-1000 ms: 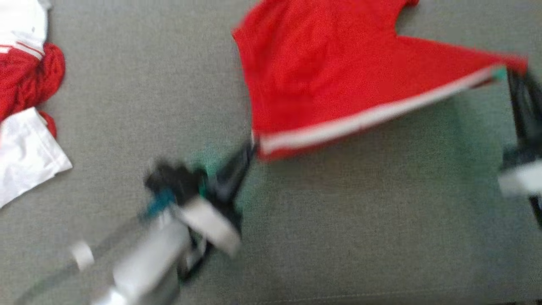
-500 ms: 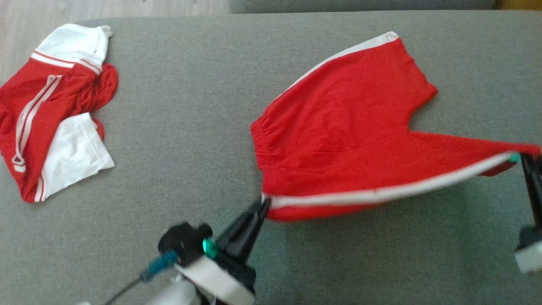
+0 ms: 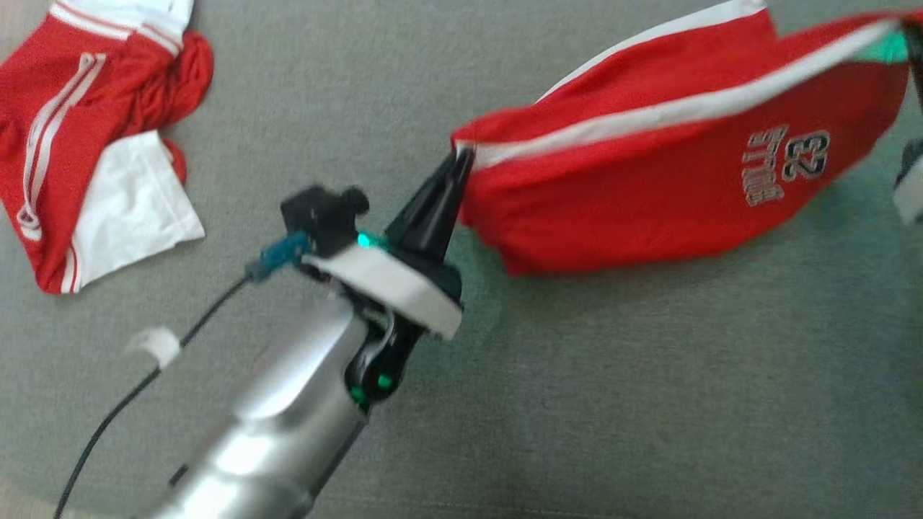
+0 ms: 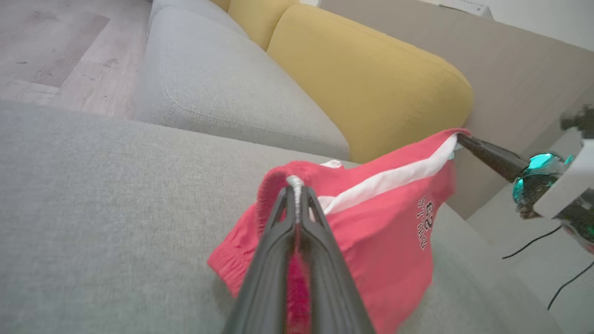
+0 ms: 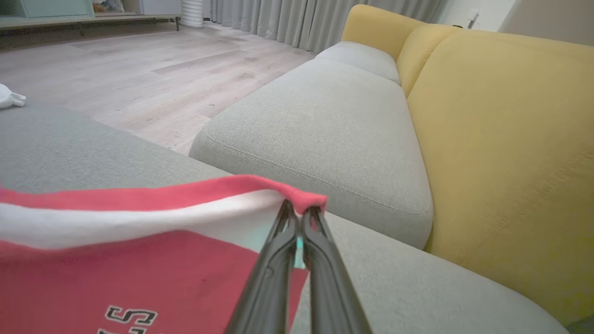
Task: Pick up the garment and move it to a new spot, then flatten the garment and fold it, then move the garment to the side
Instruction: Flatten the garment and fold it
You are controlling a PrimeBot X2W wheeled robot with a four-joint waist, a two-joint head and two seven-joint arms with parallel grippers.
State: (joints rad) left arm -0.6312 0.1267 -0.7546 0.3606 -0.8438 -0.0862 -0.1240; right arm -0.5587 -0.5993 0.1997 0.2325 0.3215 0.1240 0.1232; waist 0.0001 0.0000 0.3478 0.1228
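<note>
The garment (image 3: 649, 187) is a pair of red shorts with a white side stripe and a printed number. It hangs stretched above the grey cushion (image 3: 577, 396). My left gripper (image 3: 461, 153) is shut on the waistband corner; in the left wrist view the garment (image 4: 380, 232) droops beyond my left gripper (image 4: 295, 183). At the head view's top right edge my right gripper (image 3: 910, 29) pinches the leg-hem corner. The right wrist view shows the right gripper (image 5: 298, 208) shut on the garment (image 5: 139, 260). The lower fold drapes down onto the cushion.
A second red and white garment (image 3: 94, 137) lies crumpled at the left of the grey cushion. A yellow backrest (image 5: 506, 153) rises past the cushion, and a lighter grey seat (image 5: 320, 125) lies beyond. Wooden floor (image 5: 130, 69) lies past the cushion's edge.
Both grippers have lifted the held edge and carried it away from me over the shorts, so the printed side now faces up. The head camera has also shifted.
</note>
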